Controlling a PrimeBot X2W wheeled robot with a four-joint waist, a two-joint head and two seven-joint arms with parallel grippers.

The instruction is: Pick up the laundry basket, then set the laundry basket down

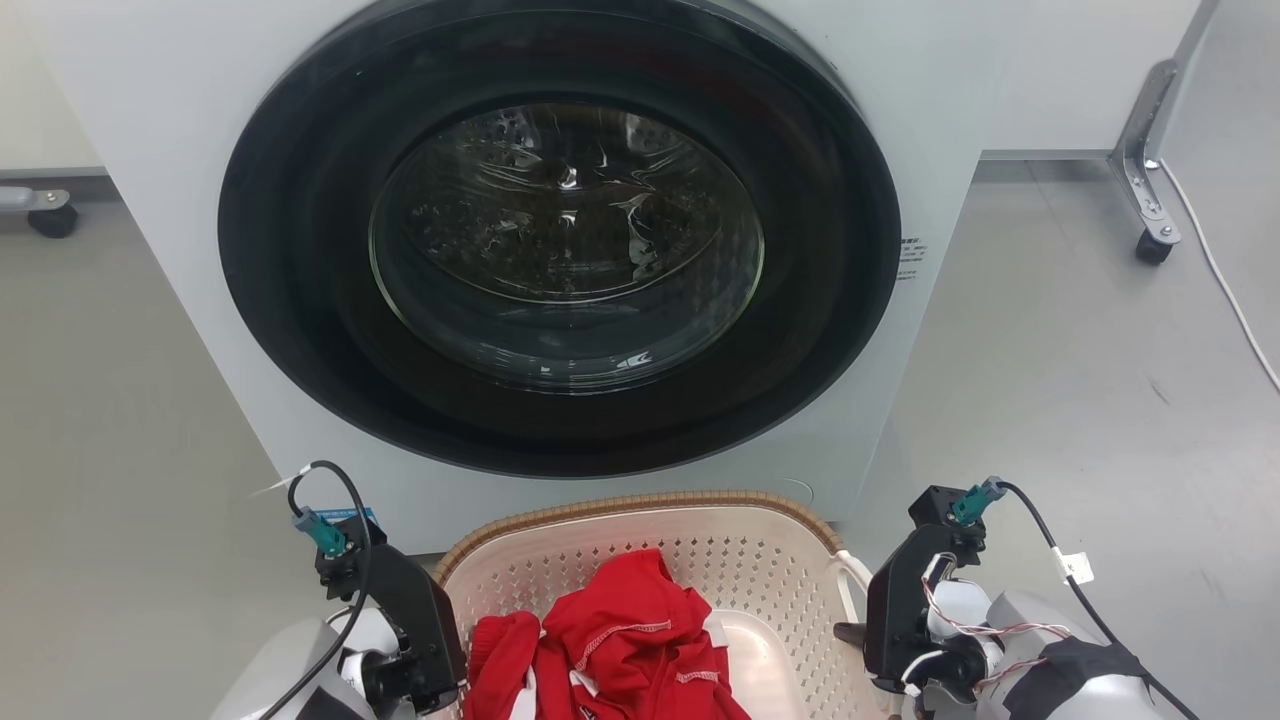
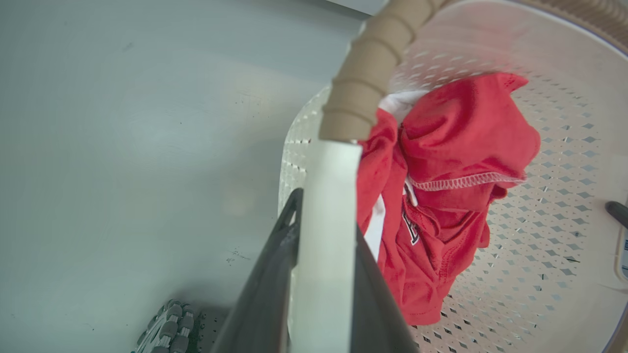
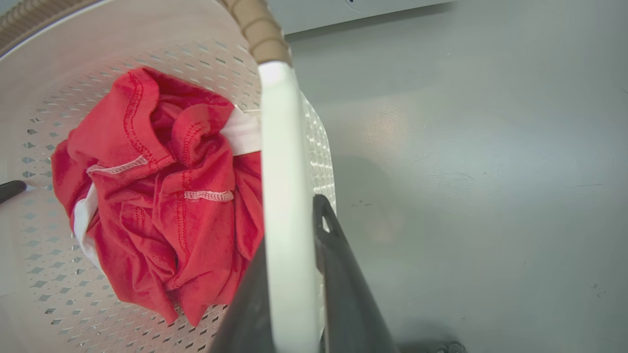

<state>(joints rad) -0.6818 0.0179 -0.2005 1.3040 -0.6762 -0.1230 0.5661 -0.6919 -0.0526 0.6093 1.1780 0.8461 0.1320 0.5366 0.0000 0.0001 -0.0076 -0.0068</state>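
Observation:
The laundry basket [image 1: 640, 504] is cream with perforated walls and a brown woven-look rim. It sits at the bottom of the head view, just in front of the washer. A crumpled red garment [image 1: 620, 640] with white trim lies inside it. My left gripper [image 2: 325, 213] is shut on the basket's white left handle [image 2: 327, 176]. My right gripper [image 3: 290, 218] is shut on the white right handle [image 3: 280, 147]. In the head view the left gripper [image 1: 440, 670] and right gripper [image 1: 868, 632] flank the basket's two sides. I cannot tell whether the basket's base touches the floor.
A white front-loading washer with a large dark round door [image 1: 560, 240] stands directly behind the basket. A castor frame [image 1: 1150, 200] and a white cable [image 1: 1220, 270] are at the right, and another castor [image 1: 45, 212] at the far left. Grey floor [image 1: 1050, 400] lies on both sides.

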